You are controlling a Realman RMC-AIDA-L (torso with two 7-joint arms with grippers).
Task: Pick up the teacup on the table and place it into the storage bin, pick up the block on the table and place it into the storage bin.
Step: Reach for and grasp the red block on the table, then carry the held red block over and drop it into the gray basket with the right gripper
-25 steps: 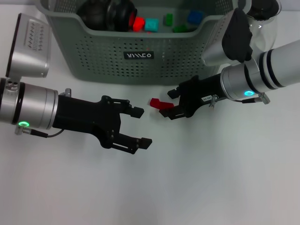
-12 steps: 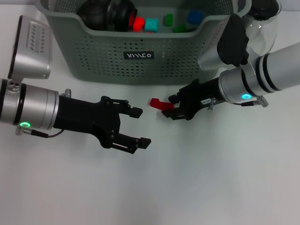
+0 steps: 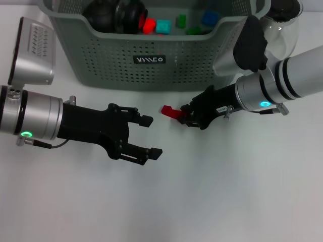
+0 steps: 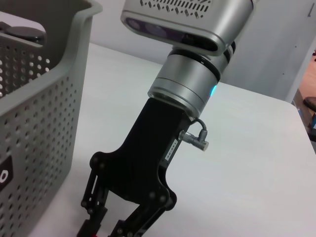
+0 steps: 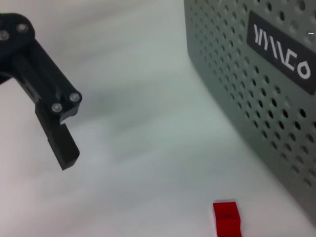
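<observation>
The red block (image 3: 170, 111) lies on the white table in front of the storage bin (image 3: 101, 70). My right gripper (image 3: 184, 116) reaches in from the right, its fingers drawn in on the block's near end, and the block's far end sticks out to the left. The block (image 5: 227, 218) rests on the table close to the bin's wall (image 5: 256, 103). My left gripper (image 3: 150, 135) hovers open and empty to the block's left. A dark rounded object (image 3: 113, 14) lies in the bin; I cannot tell whether it is the teacup.
Small red, teal, green and blue blocks (image 3: 162, 26) lie in the bin. A clear glass carafe (image 3: 285, 38) stands at the back right behind my right arm. The left wrist view shows my right arm (image 4: 163, 148) beside the bin's wall (image 4: 39, 123).
The right gripper's fingers have narrowed around the red block, and the gripper has dipped slightly. The left arm has barely moved.
</observation>
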